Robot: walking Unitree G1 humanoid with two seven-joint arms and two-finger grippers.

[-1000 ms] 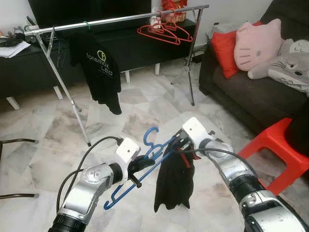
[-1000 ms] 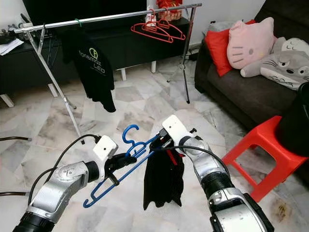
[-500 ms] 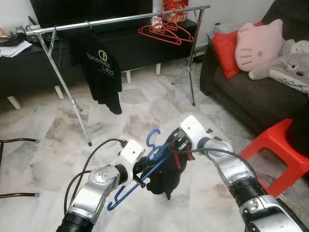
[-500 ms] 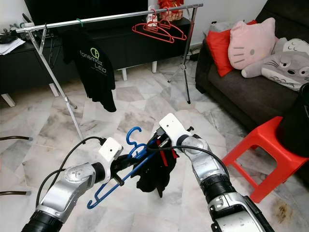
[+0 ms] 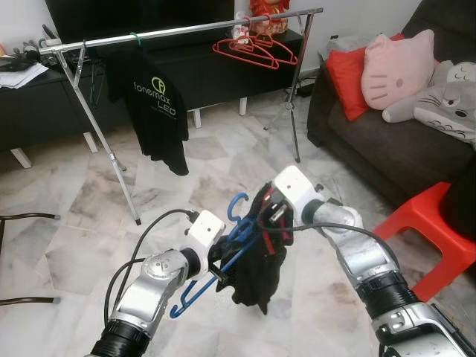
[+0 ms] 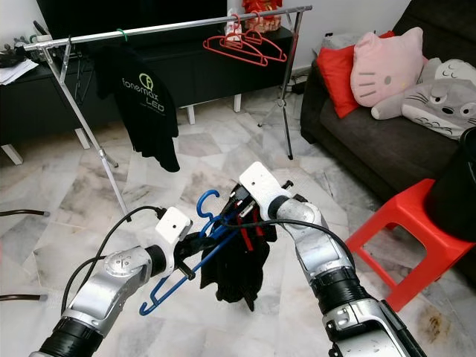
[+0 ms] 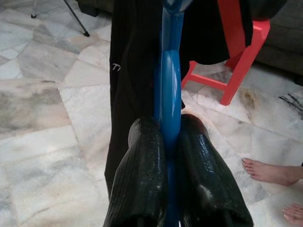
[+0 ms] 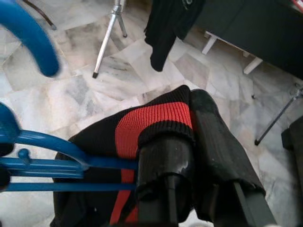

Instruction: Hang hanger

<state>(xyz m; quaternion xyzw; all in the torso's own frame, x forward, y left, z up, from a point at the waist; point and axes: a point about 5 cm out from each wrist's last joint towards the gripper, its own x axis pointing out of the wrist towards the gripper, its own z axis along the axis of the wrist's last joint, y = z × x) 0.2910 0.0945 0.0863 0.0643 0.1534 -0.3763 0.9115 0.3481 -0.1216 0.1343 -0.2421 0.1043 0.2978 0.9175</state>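
A: Head view, listed: marble floor (image 5: pixel 67 245), clothes rail (image 5: pixel 186 28) well ahead, sofa (image 5: pixel 387 141) to my right.

B: And the hanger?

A: Blue hanger (image 5: pixel 223 256) low before me, clamped in my left gripper (image 5: pixel 217 269); my right gripper (image 5: pixel 269 217) pinches the black garment (image 5: pixel 256 275) bunched beside it.

B: Left wrist view?

A: Fingers (image 7: pixel 142 179) tight on the bar.

B: Right wrist view?

A: Fingers (image 8: pixel 163 161) pinch the red-banded collar. Risk: the cloth could slide off, since it is bunched.

Marble floor (image 5: pixel 67 223) — clothes rack (image 5: pixel 97 126) legs, red stool (image 5: pixel 428 223), dark sofa (image 5: pixel 387 149) on it.
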